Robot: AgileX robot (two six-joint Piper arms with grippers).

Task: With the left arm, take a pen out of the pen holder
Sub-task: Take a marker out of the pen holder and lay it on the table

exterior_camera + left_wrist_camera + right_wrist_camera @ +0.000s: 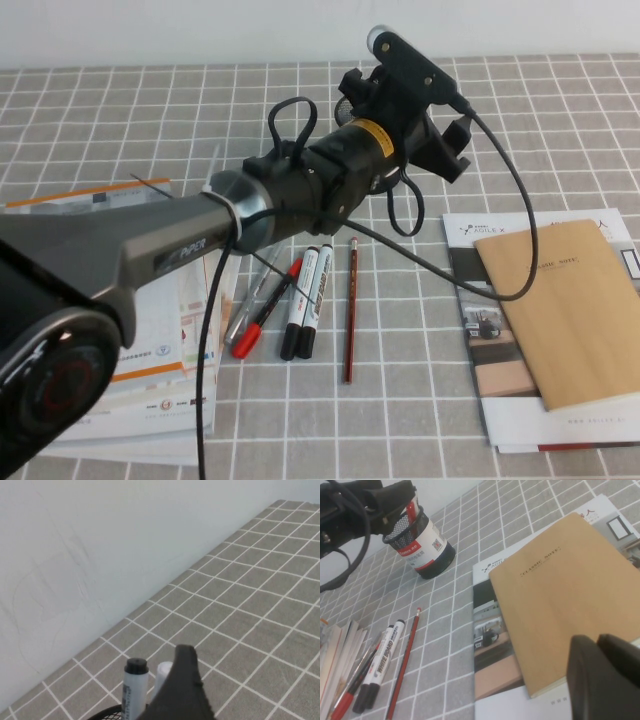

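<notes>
**A:** Black-capped white marker, standing in the holder; that looks the nearest pen to take; what could spoil it?

**B:** Start at the left gripper; its jaws stand wide with nothing between them, poised just above the mouth of the black wire-mesh pen holder with the white label, at the far middle of the grey tiled table; one dark finger shows just beside the marker; a second white-bodied pen stands against that marker, touching or nearly so, I cannot tell which.

**A:** So it may pinch both?

**B:** I judge that the likeliest fault; crowded pens, wide jaws; a red pen also stands up close to the fingers; next, a finger coming down on the mesh rim could tip the cup, which looks light; and a pen drawn out askew might drag the holder up or over.

**A:** And further out?

**B:** Two loose markers and a red-brown pencil lie on the table nearer the robot, apart from the holder; no hindrance, I think; the right gripper hangs back on the robot's side of the tan notebook on the robot's right, fingers together, empty, well apart from the work.
</notes>
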